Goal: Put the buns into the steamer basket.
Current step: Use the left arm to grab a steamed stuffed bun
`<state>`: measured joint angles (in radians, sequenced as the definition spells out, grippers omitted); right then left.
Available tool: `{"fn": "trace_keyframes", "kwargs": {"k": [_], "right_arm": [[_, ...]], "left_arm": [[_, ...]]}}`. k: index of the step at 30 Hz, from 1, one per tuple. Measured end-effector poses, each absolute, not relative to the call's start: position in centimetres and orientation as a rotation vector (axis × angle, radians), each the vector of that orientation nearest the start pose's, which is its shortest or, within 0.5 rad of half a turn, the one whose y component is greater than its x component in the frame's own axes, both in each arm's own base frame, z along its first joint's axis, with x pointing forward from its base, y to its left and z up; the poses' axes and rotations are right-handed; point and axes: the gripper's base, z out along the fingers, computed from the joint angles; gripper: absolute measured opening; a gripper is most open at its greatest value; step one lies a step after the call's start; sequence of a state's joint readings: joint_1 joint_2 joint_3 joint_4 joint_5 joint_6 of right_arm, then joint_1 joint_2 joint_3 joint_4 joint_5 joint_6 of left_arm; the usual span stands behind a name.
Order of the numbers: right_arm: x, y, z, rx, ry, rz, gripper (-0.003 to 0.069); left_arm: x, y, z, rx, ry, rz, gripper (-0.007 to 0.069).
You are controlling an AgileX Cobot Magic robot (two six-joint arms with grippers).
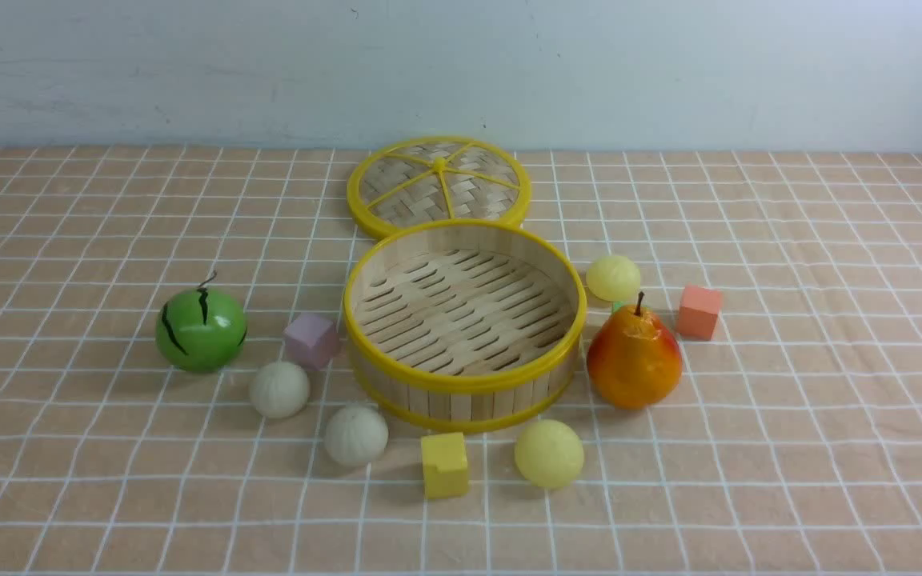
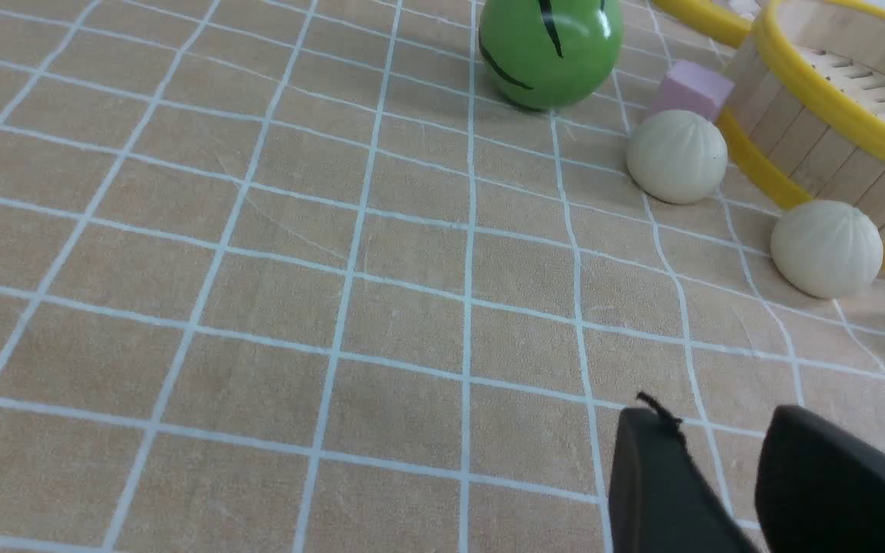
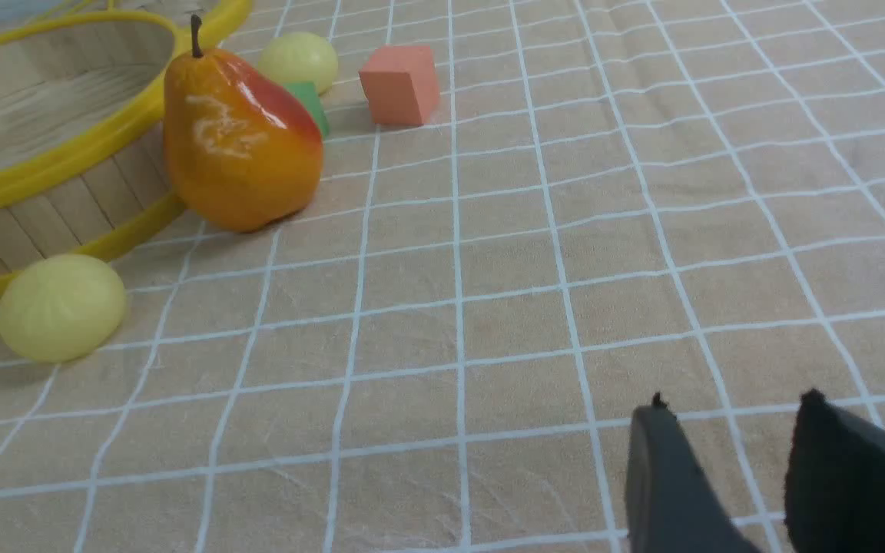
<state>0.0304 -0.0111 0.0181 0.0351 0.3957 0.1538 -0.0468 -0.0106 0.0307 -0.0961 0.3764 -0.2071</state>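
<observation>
The left gripper (image 2: 719, 421) hangs over the checked tablecloth (image 2: 258, 307), its black fingers (image 2: 657, 476) parted by a narrow gap and gripping nothing; the right gripper (image 3: 734, 407) matches it, fingers (image 3: 665, 476) slightly apart and empty; the steamer basket (image 1: 461, 400) sits mid-table, with one off-white bun (image 1: 279, 389) and a second off-white bun (image 1: 356, 434) on the cloth at its front left, a yellow bun (image 1: 549, 453) just in front, and a second yellow bun (image 1: 613, 277) behind the pear (image 1: 634, 360).
</observation>
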Motion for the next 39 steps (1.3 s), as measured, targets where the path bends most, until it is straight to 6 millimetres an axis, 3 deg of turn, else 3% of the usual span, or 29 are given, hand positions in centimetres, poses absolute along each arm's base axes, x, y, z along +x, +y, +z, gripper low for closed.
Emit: {"fn": "trace_keyframes", "kwargs": {"k": [21,24,27,32,35,39], "right_arm": [[5.2,0.3,17.2,0.138,1.884,0.161,0.0239],[5.2,0.3,17.2,0.138,1.884,0.161,0.0239],[5.2,0.3,17.2,0.138,1.884,0.161,0.0239],[5.2,0.3,17.2,0.138,1.884,0.161,0.0239],[5.2,0.3,17.2,0.138,1.884,0.161,0.0239],[5.2,0.3,17.2,0.138,1.884,0.161,0.0239]], "left_arm": [[5.3,-0.6,17.1,-0.214,1.862,-0.275,0.0227],[5.5,-0.8,17.9,-0.322,1.762,-0.418,0.0228],[5.7,-0.6,19.6,-0.560,1.527,-0.683,0.0231],[5.6,0.0,20.8,-0.762,1.322,-0.873,0.0231],[5.2,-0.6,22.7,-0.703,1.355,-0.915,0.0204],[3.2,-1.9,29.0,-0.368,1.465,-0.818,0.0103]]}}
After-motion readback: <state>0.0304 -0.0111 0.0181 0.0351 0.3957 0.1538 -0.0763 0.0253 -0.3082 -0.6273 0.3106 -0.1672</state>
